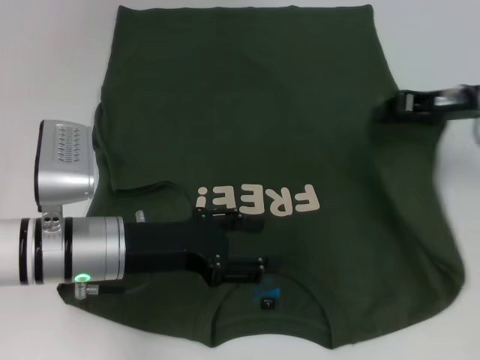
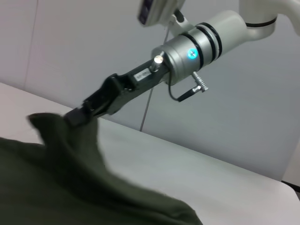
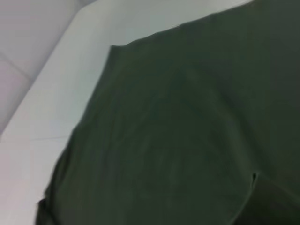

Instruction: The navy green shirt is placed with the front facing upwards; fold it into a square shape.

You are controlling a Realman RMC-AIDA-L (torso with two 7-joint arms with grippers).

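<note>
The navy green shirt point(image 1: 262, 135) is lying on the table point(image 1: 52, 60), filling the frame. The right claw point(image 1: 399, 106), middle right, is pinching its edge. The left claw point(image 1: 259, 244), bottom middle, is open over the collar. One sleeve is already folded in and the other is being folded over.
</note>
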